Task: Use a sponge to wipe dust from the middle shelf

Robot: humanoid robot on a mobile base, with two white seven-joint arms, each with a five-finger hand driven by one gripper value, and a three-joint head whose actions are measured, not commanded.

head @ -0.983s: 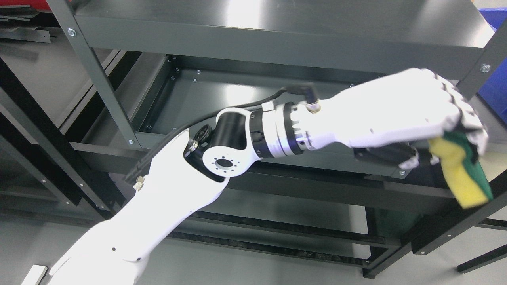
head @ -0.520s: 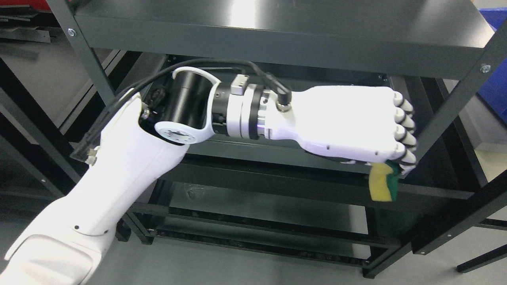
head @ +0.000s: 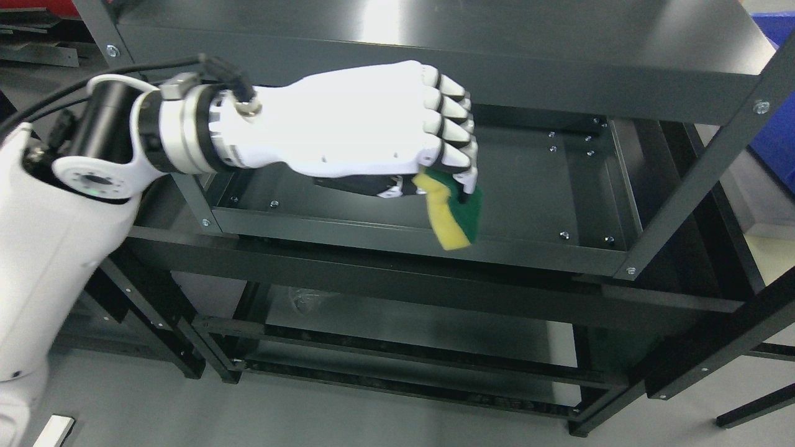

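Sponge (head: 456, 214), yellow foam with a green scouring face, hangs from my left hand (head: 366, 127) near the centre of the frame, just above the front lip of the middle shelf (head: 546, 186). My fingers (head: 448, 130) are curled and clamped on its upper end, so the free lower end points down toward the tray surface and can serve as the wiping face. My forearm enters from the left edge and holds the hand level in front of the top shelf's front edge. Whether the sponge touches the shelf, I cannot tell. Judgement: lowering is needed before a stroke along the tray
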